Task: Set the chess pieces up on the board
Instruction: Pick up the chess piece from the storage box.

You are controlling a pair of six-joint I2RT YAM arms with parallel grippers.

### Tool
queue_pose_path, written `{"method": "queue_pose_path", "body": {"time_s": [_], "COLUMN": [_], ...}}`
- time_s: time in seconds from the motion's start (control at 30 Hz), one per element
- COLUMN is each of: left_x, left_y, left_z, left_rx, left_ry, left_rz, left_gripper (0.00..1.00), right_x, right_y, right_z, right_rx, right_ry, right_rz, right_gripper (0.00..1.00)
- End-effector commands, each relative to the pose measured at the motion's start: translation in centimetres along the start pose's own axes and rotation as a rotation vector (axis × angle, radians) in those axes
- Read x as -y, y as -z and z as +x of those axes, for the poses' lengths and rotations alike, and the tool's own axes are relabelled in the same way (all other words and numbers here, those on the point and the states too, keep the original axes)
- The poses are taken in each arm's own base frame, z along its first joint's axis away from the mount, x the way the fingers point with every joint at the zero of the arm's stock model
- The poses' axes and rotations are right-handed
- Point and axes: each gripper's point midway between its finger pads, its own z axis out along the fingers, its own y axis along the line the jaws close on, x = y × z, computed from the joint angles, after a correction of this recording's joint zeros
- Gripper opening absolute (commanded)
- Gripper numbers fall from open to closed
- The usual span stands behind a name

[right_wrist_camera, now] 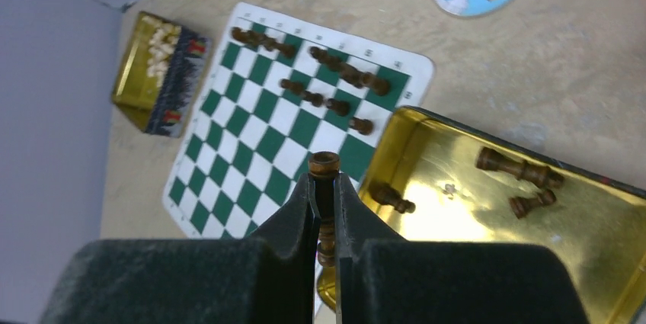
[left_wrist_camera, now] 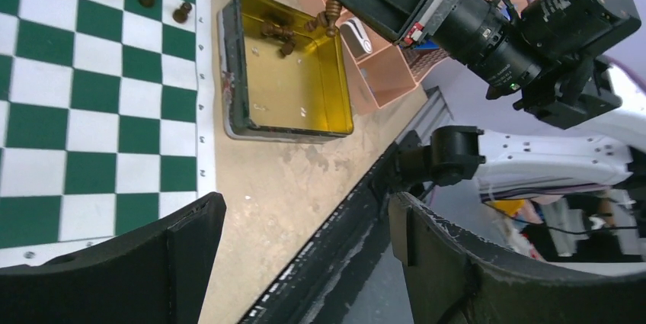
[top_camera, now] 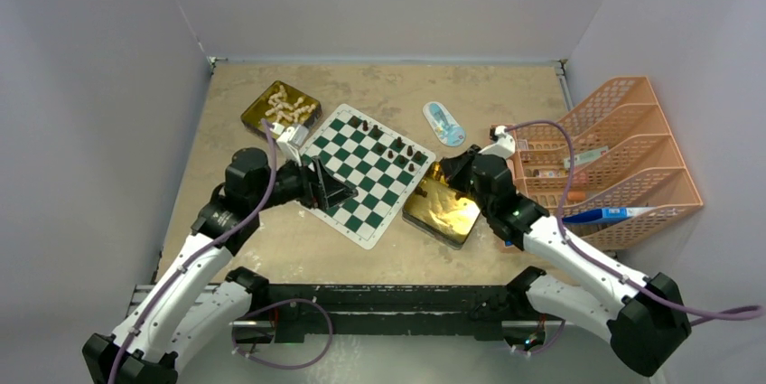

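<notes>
The right gripper point(right_wrist_camera: 324, 187) pinches a dark brown piece point(right_wrist_camera: 324, 165) above the gold tin point(right_wrist_camera: 457, 179) at lower centre, and the next move looks to be up-left to a free square on the board point(right_wrist_camera: 251, 156), while the left gripper point(left_wrist_camera: 305, 213) hangs wide open and empty.

— What colours does the board point(top_camera: 366, 176) show?
— Dark green and white checks inside a white border. The chess pieces point(top_camera: 408, 151) on it are dark brown.
— And the tins?
— Both are shiny gold, the near tin point(top_camera: 443, 214) and the far tin point(top_camera: 254, 117) with its cream pieces point(top_camera: 287, 106). The rack point(top_camera: 632, 149) is peach and the table point(top_camera: 271, 239) is mottled tan.
</notes>
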Motion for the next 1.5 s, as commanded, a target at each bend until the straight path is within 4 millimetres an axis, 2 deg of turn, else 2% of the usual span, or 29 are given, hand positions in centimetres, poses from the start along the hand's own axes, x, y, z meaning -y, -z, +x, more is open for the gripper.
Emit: {"method": "queue_pose_path", "body": {"time_s": [0.0,0.13,0.33,0.43,0.63,0.8,0.87,0.97,1.1,1.3,1.47], "left_x": [2.3,3.7,3.8,2.8,3.1,4.3,4.4,5.3,5.8,6.4,7.0], "left_y": [0.1,0.3,0.5,0.8,1.5,0.6,0.2,0.1,-0.1,0.0,0.2], "left_z": [-1.4,-1.2,-1.0,-1.1,-2.3,-3.1,-3.2,-3.4,-3.3,-3.0,-3.3], "left_rx": [0.060,0.071,0.094,0.115,0.176,0.142,0.131,0.144,0.150,0.153,0.162], "left_ry": [0.118,0.235,0.449,0.601,0.685,0.634,0.598,0.466,0.323,0.391,0.438], "left_rz": [0.096,0.181,0.204,0.115,0.105,0.178,0.198,0.286,0.354,0.457,0.535], "left_gripper": [0.78,0.78,0.78,0.80,0.84,0.83,0.81,0.76,0.72,0.69,0.68], "right_x": [-4.8,-6.9,-10.8,-11.9,-14.9,-17.2,-17.7,-18.6,-19.8,-21.5,-22.7], "right_y": [1.2,2.6,5.7,5.8,6.2,7.4,7.3,7.3,8.0,9.6,10.4], "right_z": [-2.8,-3.5,-4.1,-3.8,-3.2,-3.1,-2.9,-2.7,-3.4,-4.7,-4.7], "right_rx": [0.092,0.108,0.122,0.091,0.011,-0.032,-0.048,-0.068,-0.073,-0.063,-0.097], "right_ry": [0.083,0.123,0.128,0.096,0.083,0.036,0.041,0.050,0.000,-0.038,-0.055], "right_rz": [-0.234,-0.358,-0.596,-0.634,-0.750,-0.870,-0.894,-0.933,-0.980,-1.065,-1.135], "right_gripper": [0.00,0.00,0.00,0.00,0.00,0.00,0.00,0.00,0.00,0.00,0.00]}}
